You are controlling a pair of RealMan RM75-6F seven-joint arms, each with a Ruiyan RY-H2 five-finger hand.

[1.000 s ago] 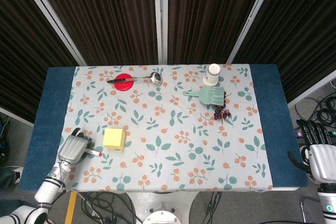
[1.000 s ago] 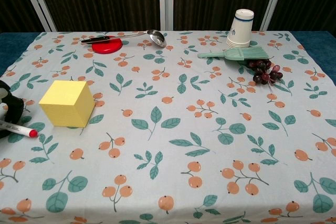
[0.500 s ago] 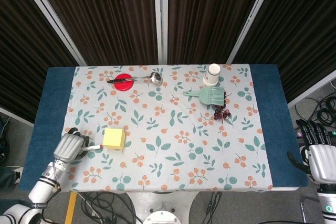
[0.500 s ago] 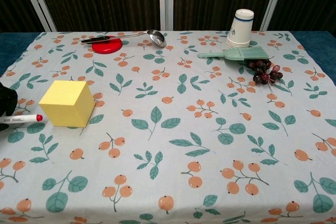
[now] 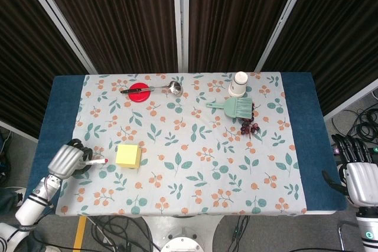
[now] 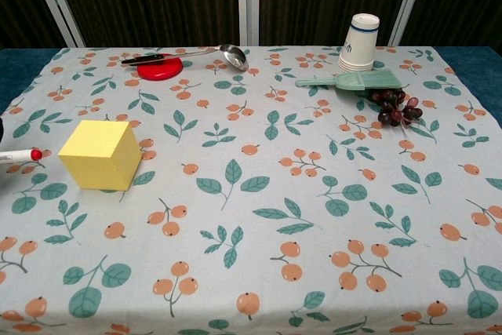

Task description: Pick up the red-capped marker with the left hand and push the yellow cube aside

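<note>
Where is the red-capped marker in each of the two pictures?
Head view: the marker is at lower left, held by the left hand, red cap pointing at the yellow cube.
Chest view: the marker pokes in at the left edge, mid-height.
Shared landmark: the yellow cube, just right of the cap.

A matt printed cloth [image 6: 314, 194] covered the worktop. The yellow cube [image 6: 100, 154] looked smooth and matt, the ladle [image 6: 227, 54] was shiny metal, the cup [image 6: 360, 41] paper, and the brush [image 6: 357, 80] plastic.
</note>
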